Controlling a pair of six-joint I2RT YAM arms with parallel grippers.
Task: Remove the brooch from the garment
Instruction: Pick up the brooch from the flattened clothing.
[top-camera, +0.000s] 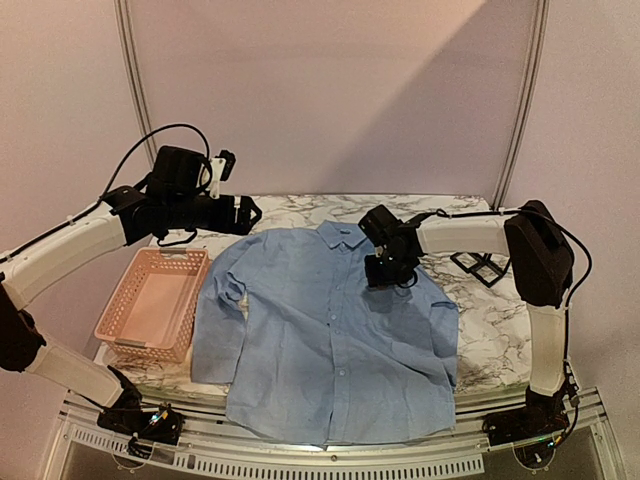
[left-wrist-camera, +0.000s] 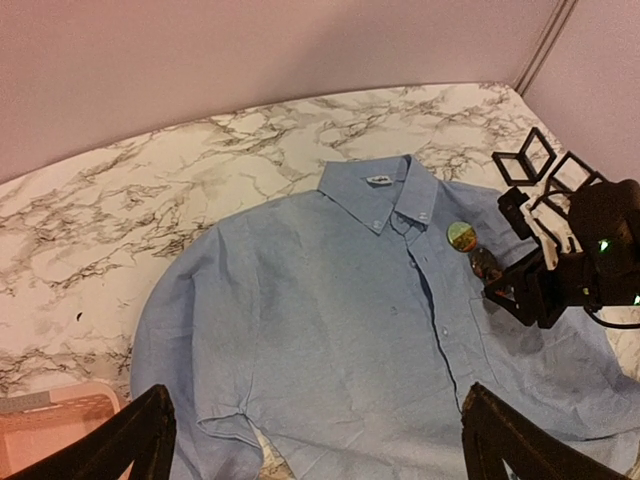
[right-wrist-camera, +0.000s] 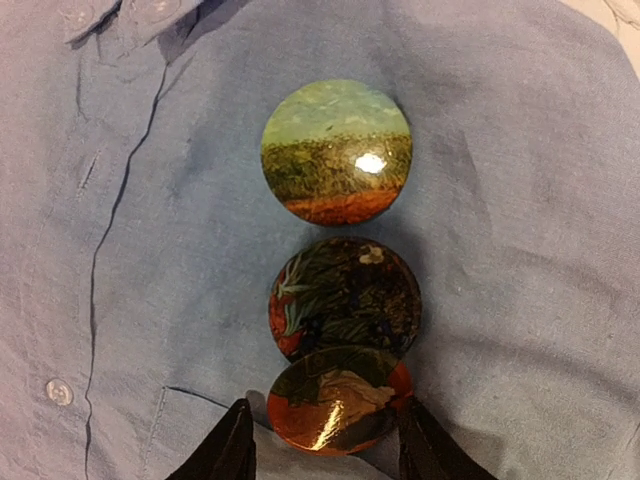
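On the marble table (top-camera: 492, 335): garment (top-camera: 330, 330) lies flat, front up and buttoned, collar (left-wrist-camera: 385, 190) toward the far wall, sleeves down both sides.

Three round brooches are pinned in a tight row on the chest, on the robot's right of the button line, just below the collar. Their edges touch or slightly overlap.
- top brooch (right-wrist-camera: 336, 150): green-sky field scene, orange strip at the bottom, nearest the collar
- middle brooch (right-wrist-camera: 345, 298): dark, leafy pattern
- lowest brooch (right-wrist-camera: 335, 400): brown/orange, glossy, its upper edge over the middle one

Right gripper (right-wrist-camera: 325, 425) is down on the shirt at the chest with one finger on each side of the lowest brooch. The jaws are set to roughly that brooch's width and the fingers sit right at its rim. Can't tell if they actually pinch it or only bracket it. The brooch sits tilted, its upper edge raised over the middle one.

Left gripper (top-camera: 250, 214) is spread wide, holds nothing, and hangs in the air off the shirt's left shoulder, beyond the far end of the pink basket (top-camera: 155, 300).

The basket sits on the table just left of the left sleeve. Black frames (top-camera: 482, 266) lie on the table to the right of the shirt.
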